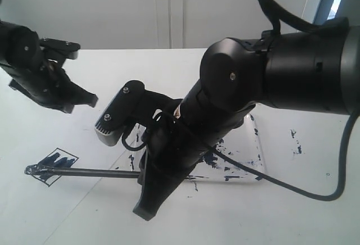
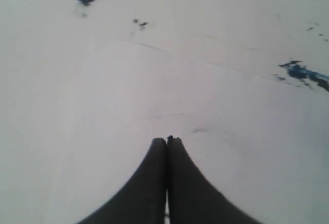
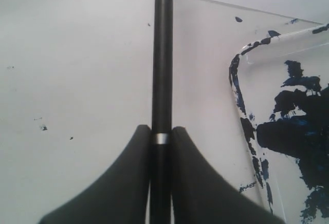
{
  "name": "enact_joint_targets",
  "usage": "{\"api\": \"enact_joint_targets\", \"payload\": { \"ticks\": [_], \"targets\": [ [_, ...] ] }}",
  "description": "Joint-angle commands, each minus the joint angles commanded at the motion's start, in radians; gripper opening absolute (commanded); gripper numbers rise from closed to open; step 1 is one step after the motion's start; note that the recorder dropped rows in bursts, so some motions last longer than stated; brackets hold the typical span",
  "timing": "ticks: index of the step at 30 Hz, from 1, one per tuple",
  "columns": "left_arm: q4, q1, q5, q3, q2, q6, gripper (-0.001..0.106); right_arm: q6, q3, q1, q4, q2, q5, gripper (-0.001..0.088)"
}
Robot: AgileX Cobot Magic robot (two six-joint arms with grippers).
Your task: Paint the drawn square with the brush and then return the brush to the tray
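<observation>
The drawn square (image 1: 56, 165) lies on the white paper at the lower left, smeared dark blue inside. The brush (image 1: 84, 171) is a long black stick lying nearly level, its wet tip resting on the square's near-left corner. My right gripper (image 1: 142, 173) is shut on the brush's other end; in the right wrist view the handle (image 3: 162, 54) runs straight out between the fingers (image 3: 128, 172), a silver band at the grip. The tray (image 1: 254, 138), clear and paint-blotched, sits behind the right arm and shows as tray (image 3: 241, 100). My left gripper (image 1: 90, 99) hovers shut and empty above the paper's left side.
Stray paint specks (image 1: 295, 141) mark the paper right of the tray, and blue smears (image 2: 303, 73) show in the left wrist view. A black cable (image 1: 292, 187) loops from the right arm over the tray. The table's far edge meets a white wall.
</observation>
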Motion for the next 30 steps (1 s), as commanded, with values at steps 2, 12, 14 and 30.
{"api": "enact_joint_targets", "payload": {
  "ticks": [2, 12, 14, 30],
  "targets": [
    [0.008, 0.031, 0.072, 0.0, -0.025, 0.022, 0.0, -0.001, 0.0, 0.0, 0.0, 0.0, -0.006, 0.0],
    [0.004, 0.054, 0.305, 0.0, -0.151, 0.196, 0.0, 0.131, 0.0, -0.004, -0.115, 0.0, -0.089, 0.0],
    [-0.04, 0.054, 0.351, 0.0, -0.164, 0.24, 0.0, 0.159, 0.0, -0.004, -0.153, 0.0, -0.091, 0.0],
    [-0.27, 0.054, -0.012, 0.633, -0.425, 0.393, 0.0, 0.181, 0.0, -0.004, -0.168, 0.0, -0.105, 0.0]
  ]
}}
